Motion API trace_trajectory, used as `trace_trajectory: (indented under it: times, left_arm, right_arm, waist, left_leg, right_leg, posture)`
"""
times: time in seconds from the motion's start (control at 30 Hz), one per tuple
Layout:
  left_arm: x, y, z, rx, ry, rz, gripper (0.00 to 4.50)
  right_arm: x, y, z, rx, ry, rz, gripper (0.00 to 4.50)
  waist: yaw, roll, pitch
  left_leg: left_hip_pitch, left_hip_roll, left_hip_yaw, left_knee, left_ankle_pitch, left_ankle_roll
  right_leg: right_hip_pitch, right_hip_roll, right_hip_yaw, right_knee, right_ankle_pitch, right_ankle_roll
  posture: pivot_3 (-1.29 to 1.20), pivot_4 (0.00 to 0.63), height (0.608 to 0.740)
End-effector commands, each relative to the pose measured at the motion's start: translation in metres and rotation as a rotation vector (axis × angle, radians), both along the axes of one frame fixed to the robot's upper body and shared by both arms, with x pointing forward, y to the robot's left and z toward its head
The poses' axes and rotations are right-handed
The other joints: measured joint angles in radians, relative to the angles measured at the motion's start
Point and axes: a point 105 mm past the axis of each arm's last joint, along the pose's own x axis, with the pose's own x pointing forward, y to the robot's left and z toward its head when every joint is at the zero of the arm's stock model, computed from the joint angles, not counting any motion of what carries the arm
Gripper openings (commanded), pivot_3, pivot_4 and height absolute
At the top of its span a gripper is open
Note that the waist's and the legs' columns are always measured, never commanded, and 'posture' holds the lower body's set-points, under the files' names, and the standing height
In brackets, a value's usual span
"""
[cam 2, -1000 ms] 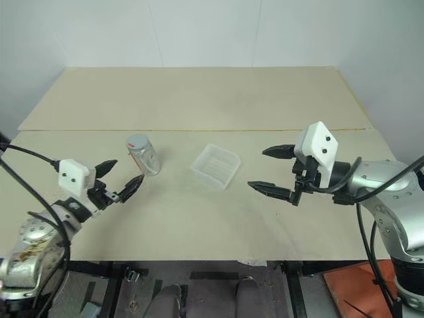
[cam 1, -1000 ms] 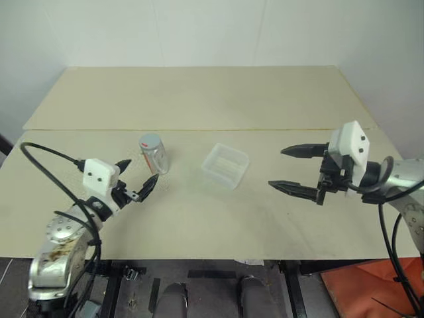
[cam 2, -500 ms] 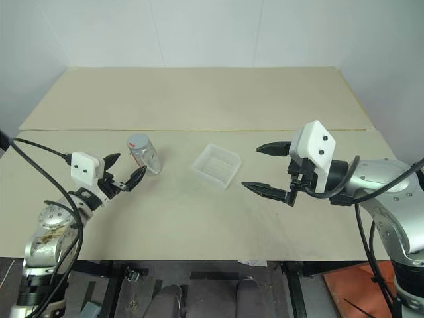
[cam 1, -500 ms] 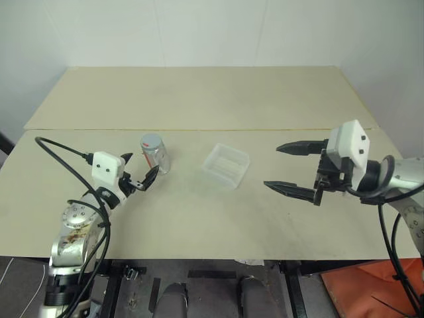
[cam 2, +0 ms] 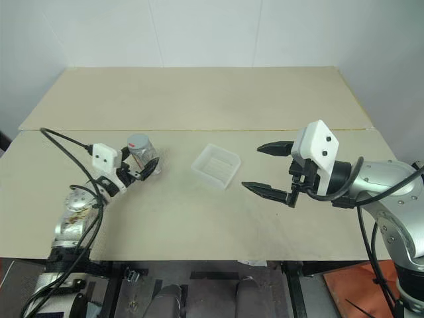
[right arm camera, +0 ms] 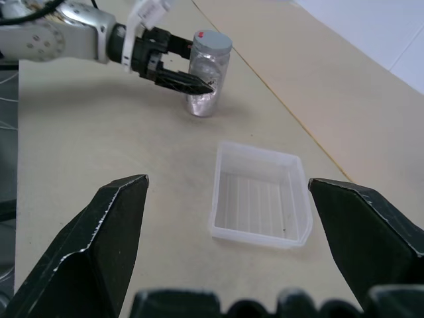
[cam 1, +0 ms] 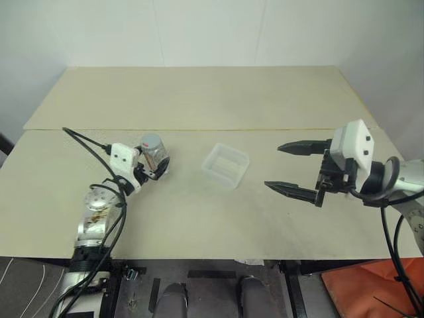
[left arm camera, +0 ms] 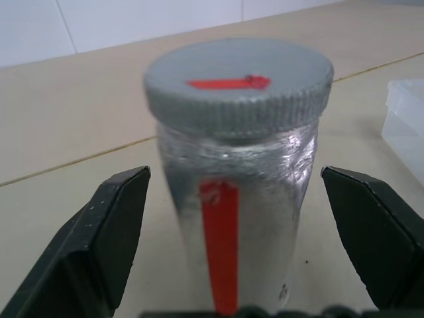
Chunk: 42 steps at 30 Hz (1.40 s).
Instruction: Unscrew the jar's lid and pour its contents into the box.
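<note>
The jar (cam 1: pixel 156 157) stands upright on the table left of centre, silvery with a red strip down its side (left arm camera: pixel 220 248). Its grey lid (left arm camera: pixel 238 86), marked with a red stripe, sits on top. The contents are hidden inside. My left gripper (cam 1: pixel 156 165) is open, one finger on each side of the jar's body, with a gap at both sides in the left wrist view. The clear plastic box (cam 1: pixel 225 165) lies in the middle of the table. My right gripper (cam 1: pixel 273 166) hovers open to the right of the box, holding nothing.
The beige table (cam 1: pixel 199 99) is made of two boards with a seam running across behind the jar and box. A white wall rises behind it. An orange-red object (cam 1: pixel 358 291) lies on the floor at the lower right.
My left gripper has moved forward to the jar, and its fingers now stand on either side of it. The right gripper, jar and box have stayed where they were.
</note>
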Motion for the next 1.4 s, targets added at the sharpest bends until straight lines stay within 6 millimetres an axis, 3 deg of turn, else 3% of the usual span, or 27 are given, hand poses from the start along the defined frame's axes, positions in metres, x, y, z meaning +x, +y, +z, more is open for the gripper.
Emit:
trace_trajectory:
  times: [0.03, 0.3, 0.4, 0.6, 0.63, 0.83, 1.1, 1.23, 1.4]
  left_arm:
    - [0.006, -0.002, 0.011, 0.014, -0.062, 0.004, 4.49]
    - [0.013, -0.007, 0.01, 0.016, -0.079, -0.014, 4.49]
    - [0.014, -0.009, 0.01, 0.015, -0.081, -0.02, 3.9]
    - [0.015, -0.009, 0.009, 0.013, -0.077, -0.022, 2.02]
    - [0.015, -0.01, 0.009, 0.012, -0.076, -0.025, 1.91]
    - [0.007, -0.021, 0.031, -0.004, -0.082, -0.136, 1.92]
    - [-0.033, -0.05, 0.084, 0.062, -0.026, -0.632, 1.92]
    - [-0.05, -0.065, 0.1, 0.104, -0.039, -0.86, 1.92]
    - [-0.047, -0.09, 0.108, 0.089, -0.046, -0.988, 1.92]
  right_arm:
    - [-0.009, 0.003, 0.013, 0.014, -0.035, 0.032, 4.5]
    - [-0.015, 0.003, 0.014, 0.032, -0.016, 0.046, 4.5]
    - [-0.015, 0.003, 0.014, 0.032, -0.017, 0.043, 4.5]
    - [-0.016, 0.003, 0.015, 0.036, -0.022, 0.04, 4.5]
    - [-0.017, 0.004, 0.015, 0.036, -0.023, 0.04, 4.5]
    - [-0.017, 0.005, 0.016, 0.049, -0.03, 0.041, 4.5]
    - [-0.003, 0.015, 0.026, 0.128, -0.026, 0.047, 4.5]
    - [0.009, 0.038, 0.041, 0.2, -0.01, 0.084, 4.5]
    - [0.021, 0.072, 0.057, 0.243, 0.009, 0.111, 4.5]
  waist:
    - [-0.002, 0.0, 0.0]
    - [-0.002, 0.0, 0.0]
    - [-0.001, 0.0, 0.0]
    - [-0.002, 0.0, 0.0]
    - [-0.002, 0.0, 0.0]
    - [-0.001, 0.0, 0.0]
    - [-0.009, 0.0, 0.0]
    - [-0.012, 0.0, 0.0]
    - [-0.011, 0.0, 0.0]
  left_leg:
    - [0.0, 0.0, 0.0, 0.0, 0.0, 0.0]
    - [0.0, 0.0, 0.0, 0.0, 0.0, 0.0]
    - [0.0, 0.0, 0.0, 0.0, 0.0, 0.0]
    - [0.0, 0.0, 0.0, 0.0, 0.0, 0.0]
    - [0.0, 0.0, 0.0, 0.0, 0.0, 0.0]
    - [0.0, 0.0, 0.0, 0.0, 0.0, 0.0]
    - [0.0, 0.0, 0.0, 0.0, 0.0, 0.0]
    - [0.0, 0.0, 0.0, 0.0, 0.0, -0.001]
    - [-0.001, 0.0, -0.001, 0.0, 0.001, -0.001]
  right_leg:
    - [0.0, 0.0, 0.0, 0.0, 0.0, 0.0]
    - [0.0, 0.0, 0.0, 0.0, 0.0, 0.0]
    - [0.0, 0.0, 0.0, 0.0, 0.0, 0.0]
    - [0.0, 0.0, 0.0, 0.0, 0.0, 0.0]
    - [0.0, 0.0, 0.0, 0.0, 0.0, 0.0]
    - [0.0, 0.0, 0.0, 0.0, 0.0, 0.0]
    - [0.0, 0.0, 0.0, 0.001, 0.0, 0.0]
    - [-0.001, 0.0, 0.0, 0.001, 0.0, 0.0]
    - [-0.001, 0.0, -0.001, 0.001, 0.0, 0.0]
  posture:
    - [0.0, 0.15, 0.74]
    - [0.0, 0.15, 0.74]
    - [0.0, 0.15, 0.74]
    - [0.0, 0.15, 0.74]
    - [0.0, 0.15, 0.74]
    - [0.0, 0.15, 0.74]
    - [0.0, 0.15, 0.74]
    - [0.0, 0.15, 0.74]
    - [0.0, 0.15, 0.74]
